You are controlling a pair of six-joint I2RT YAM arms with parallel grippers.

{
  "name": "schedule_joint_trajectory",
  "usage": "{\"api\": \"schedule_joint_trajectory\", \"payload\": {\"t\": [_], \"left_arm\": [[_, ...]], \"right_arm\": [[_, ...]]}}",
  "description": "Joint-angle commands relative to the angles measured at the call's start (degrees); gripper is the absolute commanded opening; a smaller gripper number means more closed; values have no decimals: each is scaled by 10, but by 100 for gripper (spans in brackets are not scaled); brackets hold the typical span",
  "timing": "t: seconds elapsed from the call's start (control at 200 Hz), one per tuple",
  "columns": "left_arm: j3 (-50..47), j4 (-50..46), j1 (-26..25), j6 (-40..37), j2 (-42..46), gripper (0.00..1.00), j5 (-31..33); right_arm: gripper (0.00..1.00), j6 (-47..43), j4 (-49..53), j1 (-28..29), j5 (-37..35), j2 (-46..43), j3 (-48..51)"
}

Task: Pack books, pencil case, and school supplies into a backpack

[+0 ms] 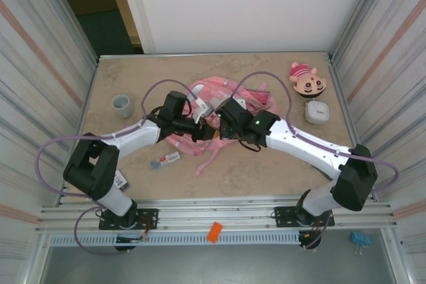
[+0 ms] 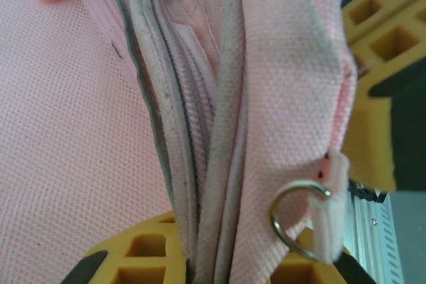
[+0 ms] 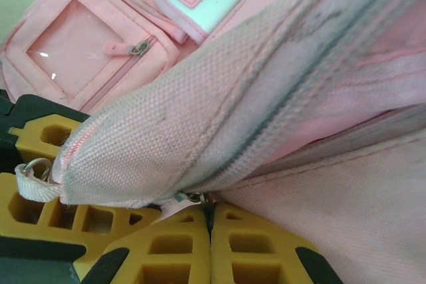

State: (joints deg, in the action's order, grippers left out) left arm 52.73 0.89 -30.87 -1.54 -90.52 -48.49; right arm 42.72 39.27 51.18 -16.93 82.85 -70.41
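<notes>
Left end effector [image 2: 219,261] and right end effector [image 3: 210,221] meet over the middle of the beige marbled desk [image 1: 266,171], both at the large pink fabric backpack [image 1: 206,89], which lies flat there with its straps [image 1: 206,157] trailing toward the near edge. Left: jaws almost closed, clamping the grey-edged zip seam of the bag near its end; the fabric runs down between the yellow pads [image 2: 163,227]. Right: jaws fully closed just beside the left one, with the small metal zip pull [image 3: 190,197] caught at their tips, as far as that wrist view shows. Well to the right of the bag lie a pink-and-tan plush head [image 1: 307,79] and, nearer, a white rounded-square box [image 1: 317,112]; a small grey cup [image 1: 122,104] stands to the left. Of the school supplies, a short grey-white stick-like pack [image 1: 166,159] with red marks lies on the desk near the straps, below the left forearm, not yet packed. A steel split ring [image 2: 293,221] hangs from a pink loop tab at the seam end. Step in hand, by judgement: opening the main zip, nothing yet loaded. The next move calls for the right arm to draw the pull along the track while the left anchors the seam end, fabric taut so the slider does not bunch it.
</notes>
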Motion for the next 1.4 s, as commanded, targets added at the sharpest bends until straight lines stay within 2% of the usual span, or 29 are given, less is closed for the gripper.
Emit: {"api": "schedule_joint_trajectory", "payload": {"t": [0.0, 0.145, 0.251, 0.371, 0.531, 0.571, 0.681, 0.807, 0.967, 1.077, 1.203, 1.393], "left_arm": [[0, -84, 4, -9, 22, 0, -18], [-1, -84, 5, -14, 24, 0, -12], [1, -84, 4, -18, 24, 0, -14], [5, -76, 1, -15, 26, 0, -27], [1, -67, 0, -12, 35, 0, -34], [-2, -62, 0, -11, 38, 0, -35], [-6, -53, 0, -7, 45, 0, -36], [-8, -49, 0, -5, 47, 0, -35], [-10, -36, 0, 1, 44, 0, -38], [-12, -23, 0, 10, 44, 0, -38], [-10, -25, 0, 15, 44, 0, -30], [-2, -33, 0, 41, 38, 0, -24]], "right_arm": [[0, -34, 76, -54, -53, -30, -26], [0, -70, 102, -69, 36, -16, -51], [0, -82, 120, -67, 66, 9, -69], [2, -83, 107, -65, 66, 28, -69], [22, -77, 83, -66, 33, 44, -66], [25, -79, 81, -69, 28, 48, -64], [25, -93, 75, -79, 32, 56, -62], [20, -128, 52, -81, 60, 50, -52], [30, -159, 1, -77, 152, 31, -33], [36, -157, 2, -70, 148, 34, -31], [37, -146, 13, -64, 147, 31, -36], [40, -139, 50, -72, 147, -27, -25]]}}
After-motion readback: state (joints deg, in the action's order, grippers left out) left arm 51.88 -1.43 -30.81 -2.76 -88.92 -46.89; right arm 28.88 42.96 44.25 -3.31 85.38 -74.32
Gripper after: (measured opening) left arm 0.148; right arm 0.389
